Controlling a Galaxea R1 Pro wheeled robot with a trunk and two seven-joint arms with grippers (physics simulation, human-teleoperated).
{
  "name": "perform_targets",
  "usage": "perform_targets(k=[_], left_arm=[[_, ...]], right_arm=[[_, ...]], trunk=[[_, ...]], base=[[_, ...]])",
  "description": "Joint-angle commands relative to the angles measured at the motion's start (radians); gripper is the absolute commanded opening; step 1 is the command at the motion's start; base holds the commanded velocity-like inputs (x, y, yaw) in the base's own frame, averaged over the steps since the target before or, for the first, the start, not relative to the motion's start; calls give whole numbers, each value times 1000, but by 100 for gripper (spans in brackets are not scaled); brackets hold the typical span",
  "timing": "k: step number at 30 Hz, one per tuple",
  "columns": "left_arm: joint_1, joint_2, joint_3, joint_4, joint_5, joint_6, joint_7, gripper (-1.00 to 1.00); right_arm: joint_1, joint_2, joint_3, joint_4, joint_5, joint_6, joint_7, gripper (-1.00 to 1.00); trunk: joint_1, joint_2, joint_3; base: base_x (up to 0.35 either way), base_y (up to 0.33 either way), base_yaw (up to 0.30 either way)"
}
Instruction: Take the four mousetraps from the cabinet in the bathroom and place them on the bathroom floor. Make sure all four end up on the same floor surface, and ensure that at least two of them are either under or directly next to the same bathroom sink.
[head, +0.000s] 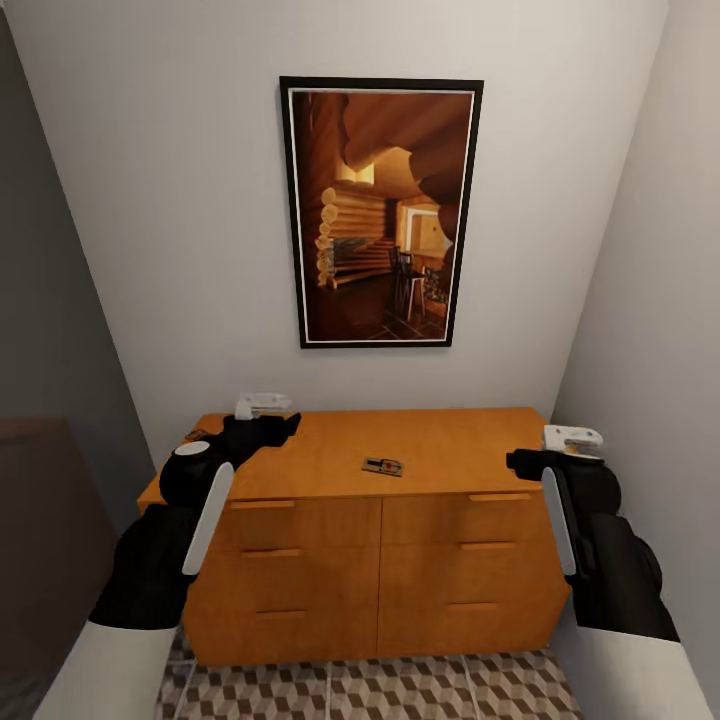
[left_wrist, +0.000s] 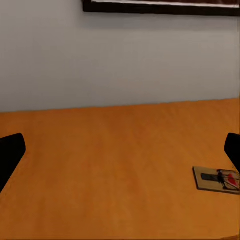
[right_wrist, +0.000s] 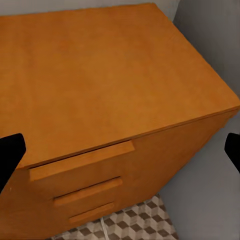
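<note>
Your left tool (head: 268, 425) stands wide open over the left end of the cabinet (head: 330, 520) top. Your right tool (head: 525, 462) is likewise open, beside the cabinet's right front corner. One mousetrap (head: 382, 466) lies flat mid-top, well right of the left tool; another small dark item near the left edge cannot be identified. Advise bringing the left tool directly above the trap, fingers straddling its narrow sides, before descending.

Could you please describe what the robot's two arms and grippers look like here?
Both arms are bulky matte black with a white strip along the forearm and white shells nearest the camera. The left gripper and right gripper are black, each topped by a small white housing. No cables or markings visible.
</note>
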Motion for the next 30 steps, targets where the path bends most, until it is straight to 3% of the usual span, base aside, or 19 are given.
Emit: perform_targets(k=[1, 6, 10, 15, 20, 23, 25, 30], left_arm=[[-12, 0, 11, 1, 8, 6, 2, 100], [-64, 5, 43, 35, 14, 35, 2, 100], [-93, 14, 52, 84, 17, 80, 2, 100], [-149, 49, 58, 238, 18, 172, -2, 100], [-194, 104, 61, 360, 24, 238, -12, 100], [-206, 137, 68, 379, 36, 260, -17, 100], [-208, 147, 71, 378, 43, 265, -18, 100], [-216, 178, 79, 321, 99, 278, -23, 100]], right_arm=[[-15, 5, 13, 7, 7, 6, 2, 100], [-67, 28, 70, 71, 8, 6, -19, 100], [-95, 50, 88, 123, 10, 6, -37, 100], [-125, 92, 101, 220, 11, 6, -55, 100], [-135, 118, 105, 275, 8, 6, -56, 100], [-137, 124, 106, 284, 3, 6, -54, 100], [-138, 126, 106, 285, 2, 6, -52, 100], [-139, 130, 106, 275, -6, 6, -46, 100]], trunk=[[0, -1, -1], [0, -1, -1], [0, -1, -1], [0, -1, -1], [0, -1, -1], [0, -1, -1], [0, -1, -1], [0, -1, -1]], base=[[0, 0, 0], [0, 0, 0], [0, 0, 0], [0, 0, 0], [0, 0, 0], [0, 0, 0], [0, 0, 0], [0, 0, 0]])
